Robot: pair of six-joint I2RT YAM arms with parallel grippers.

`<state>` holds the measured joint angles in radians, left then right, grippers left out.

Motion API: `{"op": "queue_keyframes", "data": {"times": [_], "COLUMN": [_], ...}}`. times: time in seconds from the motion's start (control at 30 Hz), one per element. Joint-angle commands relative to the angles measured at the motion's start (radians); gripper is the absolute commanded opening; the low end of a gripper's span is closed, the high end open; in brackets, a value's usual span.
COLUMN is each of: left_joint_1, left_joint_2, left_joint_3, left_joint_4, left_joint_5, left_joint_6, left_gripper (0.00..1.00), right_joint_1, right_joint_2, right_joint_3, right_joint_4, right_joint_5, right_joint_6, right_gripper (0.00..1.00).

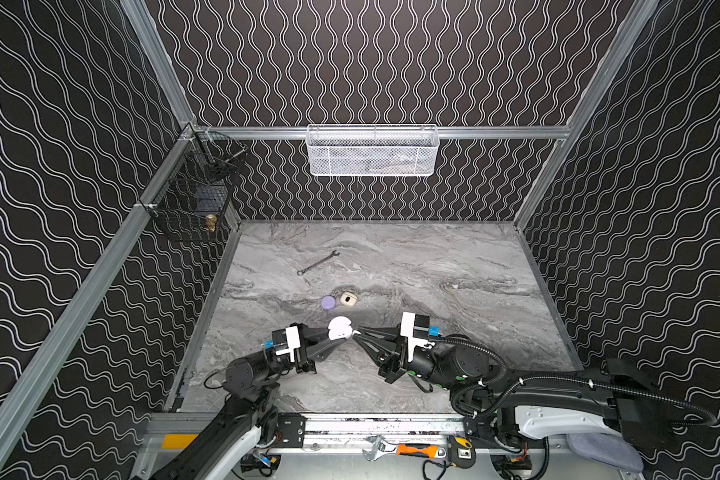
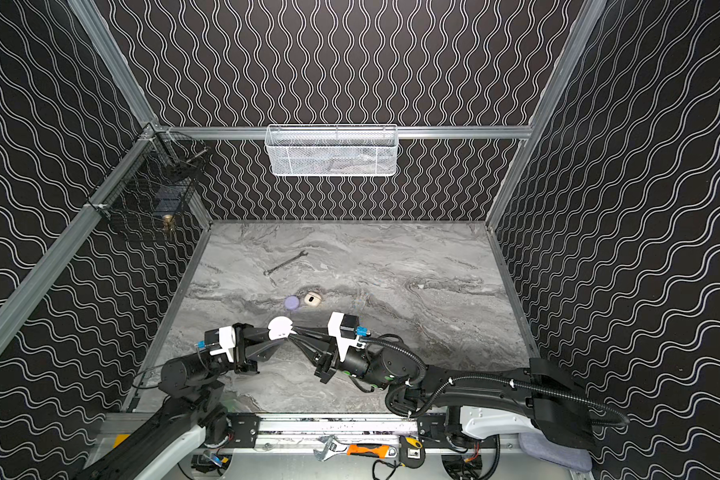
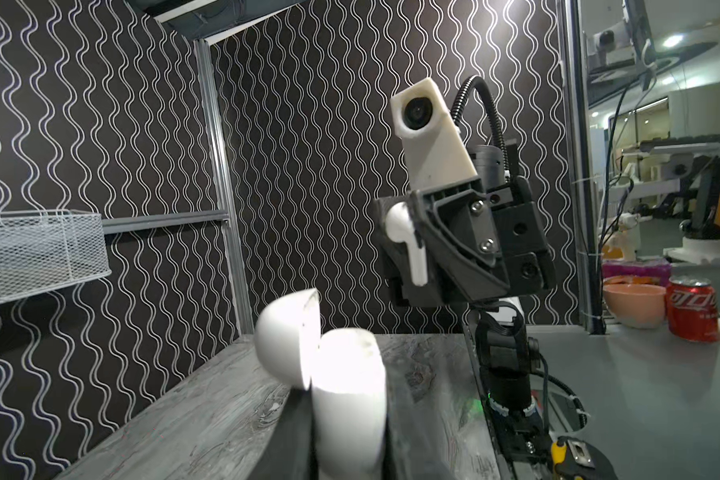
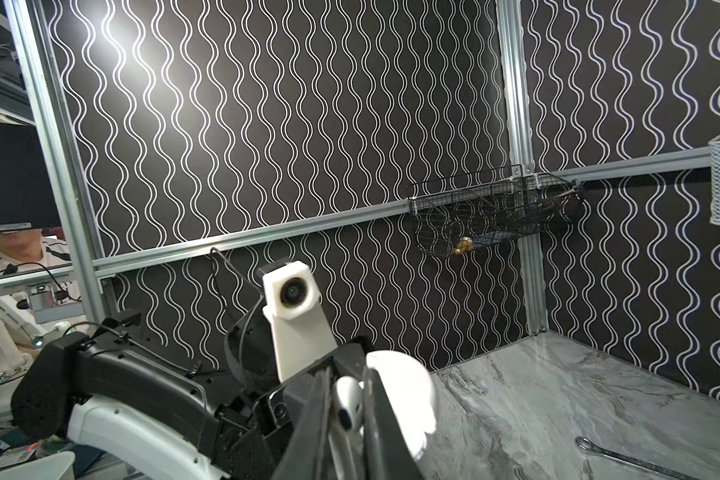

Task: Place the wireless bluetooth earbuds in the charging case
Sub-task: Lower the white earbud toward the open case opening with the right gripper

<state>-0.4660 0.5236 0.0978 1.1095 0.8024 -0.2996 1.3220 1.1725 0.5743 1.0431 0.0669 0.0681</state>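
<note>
A white charging case (image 1: 339, 327) (image 2: 280, 327) hangs high above the marble table with its lid swung open, and my left gripper (image 1: 336, 337) is shut on its body. In the left wrist view the case body (image 3: 348, 386) sits between the dark fingers, with the lid (image 3: 287, 336) tipped aside. My right gripper (image 1: 356, 333) is shut on one white earbud (image 4: 348, 405) (image 3: 406, 241), whose stem points down. That earbud is right beside the case's open mouth, just short of it. The case (image 4: 410, 395) shows directly behind the right fingers.
A closed lilac case (image 1: 328, 302) and an open beige case (image 1: 348, 299) lie on the table just beyond the grippers. A metal wrench (image 1: 317, 263) lies farther back. A white mesh basket (image 1: 371, 150) hangs on the back wall and a black wire basket (image 1: 192, 187) on the left wall.
</note>
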Motion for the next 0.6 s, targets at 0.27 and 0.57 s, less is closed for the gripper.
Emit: {"op": "queue_keyframes", "data": {"times": [0.27,0.57], "left_joint_1": [-0.072,-0.072], "left_joint_2": [-0.009,-0.018], "left_joint_3": [0.016,0.014], "left_joint_4": [-0.153,-0.153], "left_joint_5": [-0.051,-0.060], "left_joint_6": [0.182,0.175], "left_gripper": [0.00,0.00], "right_joint_1": [0.002,-0.001], "right_joint_2": [0.098,0.120], "right_joint_3": [0.018,-0.030], "right_joint_4": [0.174,0.276], "right_joint_5": [-0.005,0.054], "right_joint_6": [-0.050,-0.068], "right_gripper": [0.10,0.09]}}
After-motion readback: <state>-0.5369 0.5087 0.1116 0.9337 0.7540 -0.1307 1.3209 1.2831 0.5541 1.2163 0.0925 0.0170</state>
